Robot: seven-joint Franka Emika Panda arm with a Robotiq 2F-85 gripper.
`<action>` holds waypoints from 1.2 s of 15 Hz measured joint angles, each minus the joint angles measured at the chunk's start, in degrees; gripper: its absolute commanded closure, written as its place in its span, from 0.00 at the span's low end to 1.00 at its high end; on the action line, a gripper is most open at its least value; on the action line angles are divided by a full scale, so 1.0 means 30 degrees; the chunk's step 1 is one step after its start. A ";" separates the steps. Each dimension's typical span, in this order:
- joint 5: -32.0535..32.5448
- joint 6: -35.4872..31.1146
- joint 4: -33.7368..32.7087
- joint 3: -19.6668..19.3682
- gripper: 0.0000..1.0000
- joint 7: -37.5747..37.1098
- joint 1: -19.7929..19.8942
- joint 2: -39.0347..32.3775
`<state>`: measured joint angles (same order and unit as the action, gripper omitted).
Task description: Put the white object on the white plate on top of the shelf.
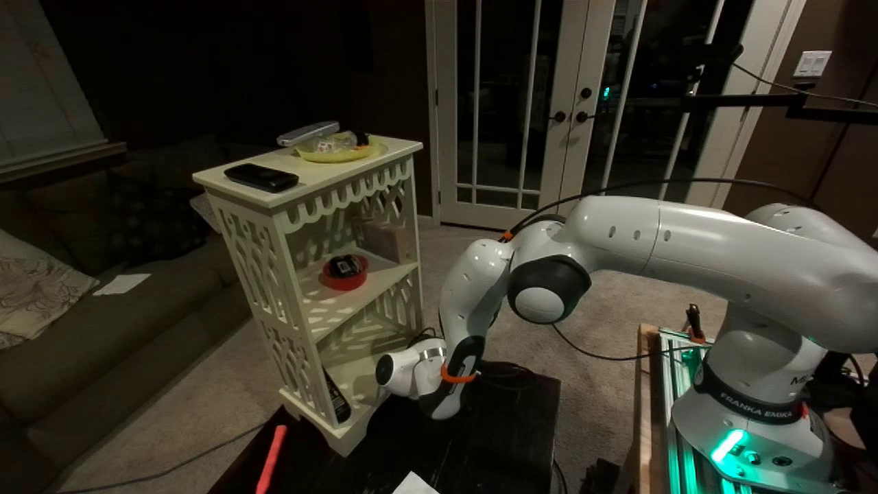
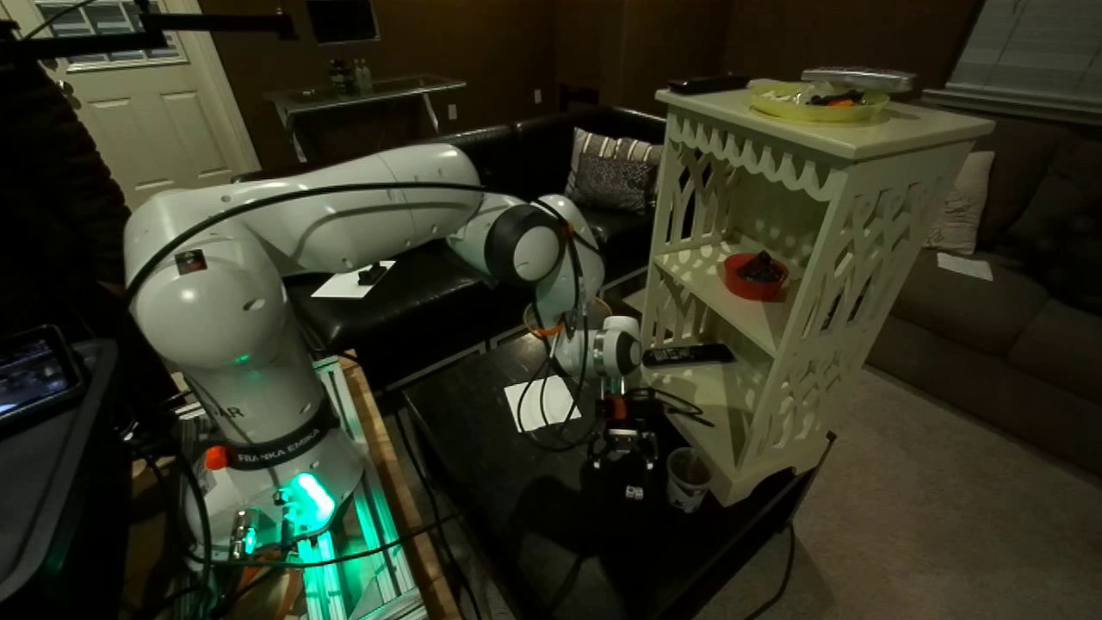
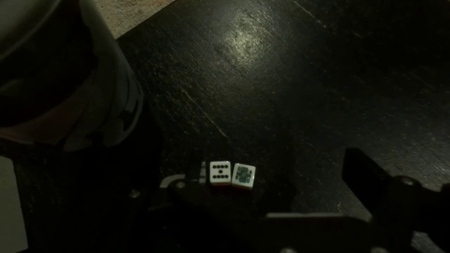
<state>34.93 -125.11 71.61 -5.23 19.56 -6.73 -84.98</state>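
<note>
Fingers (image 3: pixel 364 172) spread wide, nothing pinched, above the black table (image 2: pixel 465 448). Two white dice (image 3: pixel 226 174) lie side by side there, nearer one finger in the wrist view. Step looks like pre-grasp; next move likely: centre over dice, lower, close, lift. Counts: one yellow plate (image 1: pixel 333 158) atop one three-tier shelf (image 2: pixel 921 129); one red bowl (image 2: pixel 749 289), one remote control (image 2: pixel 689 355), one cup (image 2: pixel 688 495) near the dice.

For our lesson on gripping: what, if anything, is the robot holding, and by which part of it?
Nothing is held: the end effector stands open, and two small white cubes lie on the black table.
</note>
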 measured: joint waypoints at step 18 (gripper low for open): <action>-0.0910 -0.2710 0.0170 0.0702 0.02 0.1711 0.2015 -0.0144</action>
<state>32.20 -133.24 72.12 -3.12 24.69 -0.69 -85.42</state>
